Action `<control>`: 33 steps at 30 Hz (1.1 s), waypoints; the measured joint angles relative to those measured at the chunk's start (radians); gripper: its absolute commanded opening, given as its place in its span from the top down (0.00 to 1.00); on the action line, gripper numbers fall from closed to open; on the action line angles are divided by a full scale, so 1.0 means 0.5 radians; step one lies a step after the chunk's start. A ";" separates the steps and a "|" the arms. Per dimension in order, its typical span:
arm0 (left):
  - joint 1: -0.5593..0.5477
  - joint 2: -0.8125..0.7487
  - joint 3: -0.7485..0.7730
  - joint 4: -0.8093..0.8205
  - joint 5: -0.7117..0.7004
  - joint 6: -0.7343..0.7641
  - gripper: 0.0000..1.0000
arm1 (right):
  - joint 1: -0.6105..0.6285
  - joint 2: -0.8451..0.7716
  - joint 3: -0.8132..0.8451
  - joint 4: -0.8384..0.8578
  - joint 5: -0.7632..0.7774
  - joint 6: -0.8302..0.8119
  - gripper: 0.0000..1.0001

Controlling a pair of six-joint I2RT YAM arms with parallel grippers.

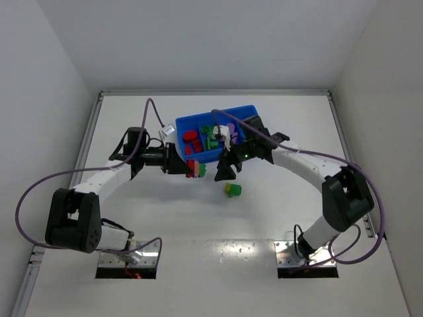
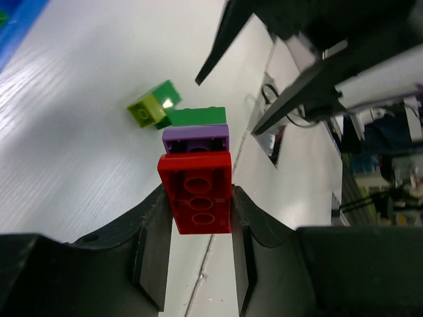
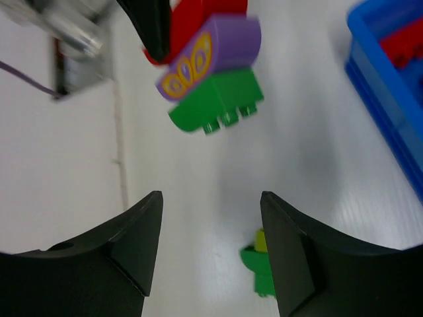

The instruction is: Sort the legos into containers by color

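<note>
My left gripper [image 2: 198, 193] is shut on the red brick [image 2: 197, 195] at one end of a stack. A purple brick [image 2: 195, 139] and a green brick [image 2: 199, 117] continue the stack, which hangs above the table. The same stack [image 1: 195, 170] sits just in front of the blue tray [image 1: 248, 112]. My right gripper [image 3: 211, 196] is open and holds nothing. It is a short way back from the stack's green end [image 3: 215, 105]. A loose green and yellow-green brick pair [image 1: 232, 190] lies on the table below.
The tray's compartments hold red bricks [image 1: 192, 140] on the left and green ones [image 1: 211, 139] in the middle. The tray wall [image 3: 380, 63] is behind my right gripper. The loose pair [image 3: 260, 265] lies partly behind my right finger.
</note>
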 measured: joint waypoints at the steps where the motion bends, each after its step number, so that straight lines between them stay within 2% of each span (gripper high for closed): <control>1: 0.000 -0.019 -0.008 0.003 0.030 0.008 0.98 | -0.033 0.000 0.044 -0.002 -0.077 0.011 0.40; 3: 0.000 -0.056 -0.024 0.020 0.139 0.047 0.98 | -0.091 0.009 0.102 0.027 -0.352 0.149 0.40; 7: -0.014 -0.102 -0.038 0.034 0.265 0.108 0.98 | -0.135 0.030 0.026 0.391 -0.748 0.623 0.40; 12: -0.047 -0.111 -0.056 0.046 0.347 0.144 0.98 | -0.130 0.098 -0.030 0.649 -0.971 0.988 0.40; 21: -0.069 -0.111 -0.061 0.046 0.397 0.164 0.98 | -0.117 0.117 -0.030 0.752 -1.096 1.150 0.40; 33: -0.105 -0.131 -0.060 0.036 0.424 0.172 0.98 | -0.108 0.251 -0.019 0.683 -1.071 1.086 0.40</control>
